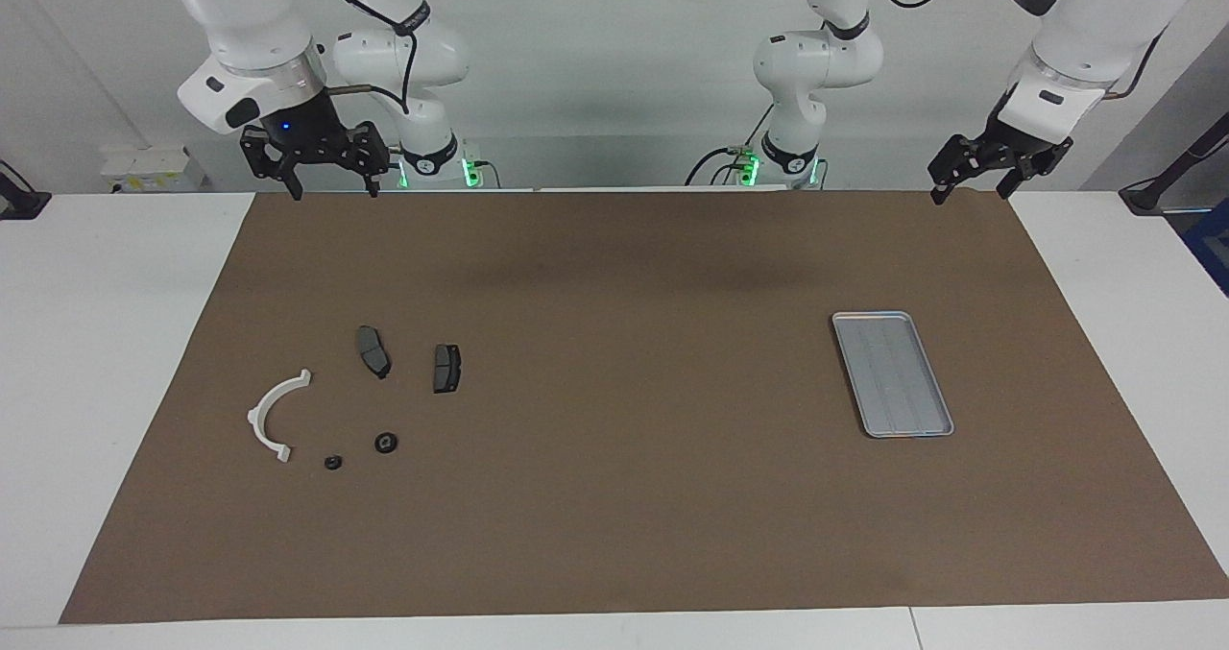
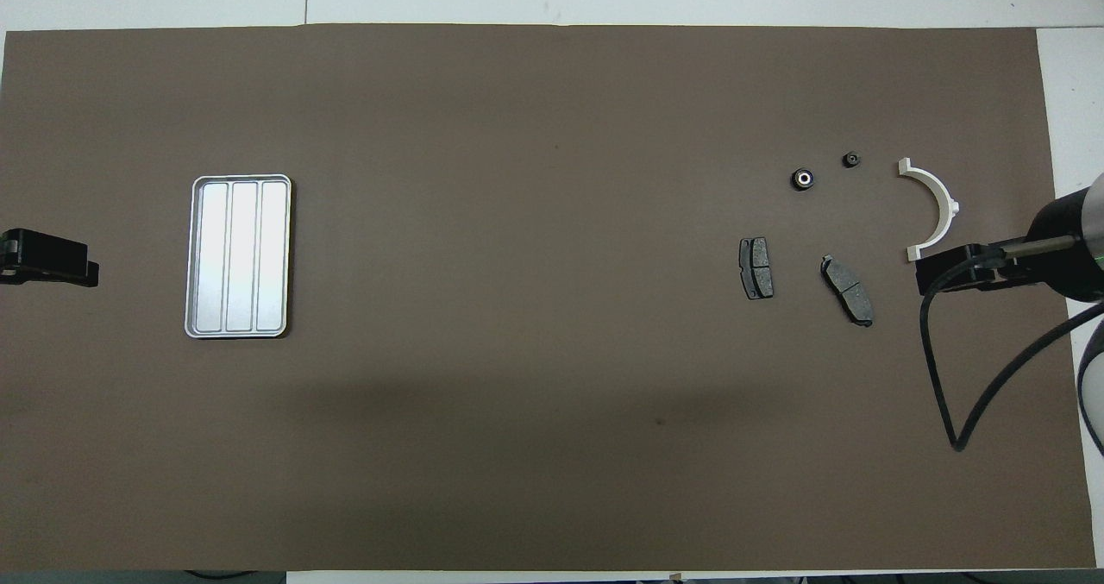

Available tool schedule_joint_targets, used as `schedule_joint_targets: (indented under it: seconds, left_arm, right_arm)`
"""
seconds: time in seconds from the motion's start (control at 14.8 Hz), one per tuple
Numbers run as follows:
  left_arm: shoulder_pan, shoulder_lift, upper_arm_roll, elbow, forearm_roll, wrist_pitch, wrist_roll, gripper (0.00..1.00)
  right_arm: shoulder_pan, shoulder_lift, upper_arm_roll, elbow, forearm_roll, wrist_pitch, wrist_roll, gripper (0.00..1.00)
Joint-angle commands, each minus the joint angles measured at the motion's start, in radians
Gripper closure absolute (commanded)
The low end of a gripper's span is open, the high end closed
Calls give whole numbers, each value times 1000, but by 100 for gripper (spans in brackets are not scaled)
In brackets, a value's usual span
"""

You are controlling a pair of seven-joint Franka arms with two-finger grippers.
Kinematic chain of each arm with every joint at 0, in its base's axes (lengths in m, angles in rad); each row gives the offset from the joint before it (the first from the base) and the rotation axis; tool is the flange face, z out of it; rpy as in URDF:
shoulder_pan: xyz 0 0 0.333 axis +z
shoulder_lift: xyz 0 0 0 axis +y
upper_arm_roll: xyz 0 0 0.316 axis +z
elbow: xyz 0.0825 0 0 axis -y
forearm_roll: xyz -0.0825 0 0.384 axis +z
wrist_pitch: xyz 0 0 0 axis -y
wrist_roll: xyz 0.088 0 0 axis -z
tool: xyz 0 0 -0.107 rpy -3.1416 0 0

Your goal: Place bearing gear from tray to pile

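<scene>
With both tools spread and holding nothing, right tool [image 1: 326,165] and left tool [image 1: 989,165] hang raised; tray [image 1: 893,373] sits bare, bearing gear [image 1: 386,443] lies among the pile [image 1: 370,396], likely done.

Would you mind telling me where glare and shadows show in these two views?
Overhead view: the tray floor glares nearly white between its ribs, and a broad soft shadow darkens the brown mat nearer the robots. Facing view: the tray looks dull grey without glare; faint soft shadows lie across the mat near the robots.
</scene>
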Motion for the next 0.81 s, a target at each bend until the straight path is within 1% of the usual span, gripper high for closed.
schedule_joint_targets:
  seconds: [0.0, 0.27, 0.47, 0.74]
  left_arm:
    - [-5, -4, 5, 0, -1, -4, -11, 0]
    - [-5, -3, 5, 0, -1, -3, -11, 0]
    - [-7, -4, 5, 0, -1, -1, -11, 0]
    - [-7, -9, 5, 0, -1, -4, -11, 0]
  right_arm:
    - [-1, -7, 6, -4, -6, 5, 19, 0]
    - [-1, -9, 6, 0, 8, 5, 21, 0]
    - [-1, -12, 6, 3, 55, 5, 41, 0]
    - [-6, -13, 4, 2, 54, 2, 47, 0]
